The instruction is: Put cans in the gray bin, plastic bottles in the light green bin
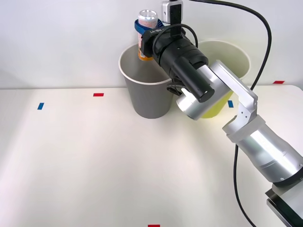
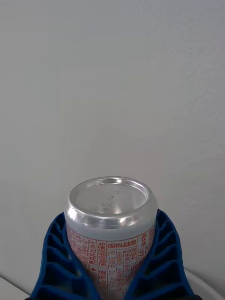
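Right gripper (image 1: 147, 34), its jaws clamped around the upright can (image 1: 147, 20), held above the open gray bin (image 1: 147, 97), with the light green bin (image 1: 227, 59) beside.

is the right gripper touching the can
Touching. The right wrist view shows the right gripper with blue ribbed fingers pressed against both sides of the can.

Can (image 1: 147, 21) above gray bin (image 1: 147, 97), light green bin (image 1: 232, 56) to its right.
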Controlling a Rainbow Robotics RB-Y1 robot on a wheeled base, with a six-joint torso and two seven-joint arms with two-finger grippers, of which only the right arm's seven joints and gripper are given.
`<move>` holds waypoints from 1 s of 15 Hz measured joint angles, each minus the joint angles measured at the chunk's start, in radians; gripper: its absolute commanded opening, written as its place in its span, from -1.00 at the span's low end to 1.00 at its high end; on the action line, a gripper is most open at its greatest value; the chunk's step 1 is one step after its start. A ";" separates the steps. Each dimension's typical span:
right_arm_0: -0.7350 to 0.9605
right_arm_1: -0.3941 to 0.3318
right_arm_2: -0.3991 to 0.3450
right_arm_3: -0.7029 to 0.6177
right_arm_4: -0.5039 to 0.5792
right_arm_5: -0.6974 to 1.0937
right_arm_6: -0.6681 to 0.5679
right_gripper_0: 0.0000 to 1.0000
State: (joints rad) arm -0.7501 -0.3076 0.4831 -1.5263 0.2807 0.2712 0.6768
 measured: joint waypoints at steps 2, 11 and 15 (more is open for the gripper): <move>0.000 -0.006 0.000 0.000 0.000 -0.005 -0.007 1.00; 0.000 -0.026 -0.011 0.000 -0.005 -0.067 -0.048 1.00; 0.002 -0.054 -0.014 0.000 -0.015 -0.118 -0.062 1.00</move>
State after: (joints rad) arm -0.7478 -0.3618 0.4695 -1.5265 0.2652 0.1532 0.6151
